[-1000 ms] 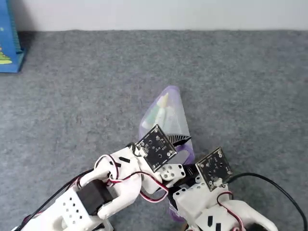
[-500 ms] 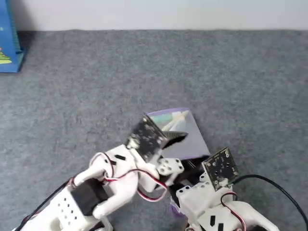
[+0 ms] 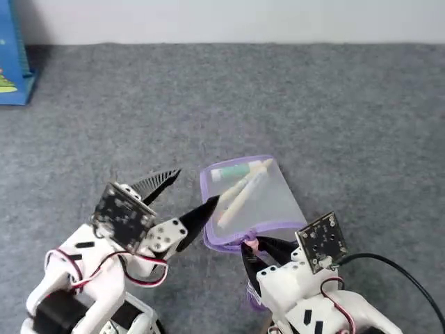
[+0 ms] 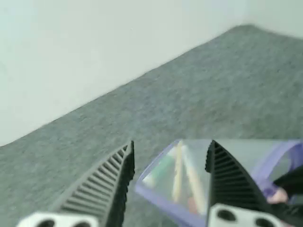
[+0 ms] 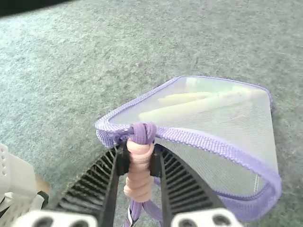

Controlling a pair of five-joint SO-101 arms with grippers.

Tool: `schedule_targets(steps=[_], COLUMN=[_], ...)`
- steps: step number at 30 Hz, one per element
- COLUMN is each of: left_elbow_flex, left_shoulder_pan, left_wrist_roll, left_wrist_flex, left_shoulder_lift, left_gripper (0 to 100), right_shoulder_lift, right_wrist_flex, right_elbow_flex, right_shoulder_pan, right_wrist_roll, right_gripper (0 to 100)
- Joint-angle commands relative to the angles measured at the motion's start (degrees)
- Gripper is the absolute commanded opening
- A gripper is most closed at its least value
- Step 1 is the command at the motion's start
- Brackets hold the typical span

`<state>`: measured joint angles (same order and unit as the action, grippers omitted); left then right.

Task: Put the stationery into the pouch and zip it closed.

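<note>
The clear pouch (image 3: 268, 202) with purple trim lies on the grey carpet, with pens (image 3: 240, 189) and a green-and-white item (image 3: 229, 172) inside it. My right gripper (image 3: 254, 248) sits at the pouch's near edge, shut on the pink zipper pull (image 5: 138, 165) just below the purple trim (image 5: 189, 138). My left gripper (image 3: 196, 186) stands open just left of the pouch, its black fingers (image 4: 113, 184) apart and holding nothing. In the left wrist view the pouch (image 4: 189, 170) lies beyond the fingertips, with the stationery (image 4: 179, 170) showing through it.
A blue box (image 3: 12, 56) stands at the far left against the white wall (image 3: 229, 19). Bare carpet (image 3: 313, 104) stretches behind and to both sides of the pouch. A black cable (image 3: 389, 268) runs from the right arm.
My left gripper drew back to the left. The pouch turned and dropped flat, while the right gripper kept hold of the zipper pull.
</note>
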<state>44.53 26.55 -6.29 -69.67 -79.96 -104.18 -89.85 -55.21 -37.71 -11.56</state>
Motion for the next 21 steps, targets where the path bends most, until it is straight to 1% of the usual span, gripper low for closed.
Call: schedule_targets(steps=[1, 5, 10, 15, 19, 21], left_elbow_flex=[4.0, 10.0, 14.4, 16.5, 18.0, 20.0], left_shoulder_pan=[-0.8, -1.1, -0.8, -0.8, -0.6, 1.7], left_wrist_roll=[-5.5, -12.2, -17.3, -23.2, -26.2, -27.1], left_wrist_flex=[-2.7, -6.5, -10.6, -16.6, -16.8, -15.5], left_shoulder_lift=[-3.1, -6.6, -12.6, -19.0, -21.3, -21.3], left_gripper=[24, 24, 24, 24, 24, 24], right_shoulder_lift=[0.2, 0.2, 0.8, 0.8, 0.8, 0.9], right_wrist_flex=[2.4, 2.2, 1.9, 1.9, 2.0, 2.2], right_elbow_flex=[2.9, 2.9, 2.7, 2.5, 2.5, 2.5], right_shoulder_pan=[2.8, 3.6, 3.6, 3.6, 3.5, 3.4], right_wrist_roll=[-0.4, -0.4, -0.4, -0.4, -0.4, -0.4], right_gripper=[0.7, 0.7, 0.7, 0.7, 0.7, 0.7])
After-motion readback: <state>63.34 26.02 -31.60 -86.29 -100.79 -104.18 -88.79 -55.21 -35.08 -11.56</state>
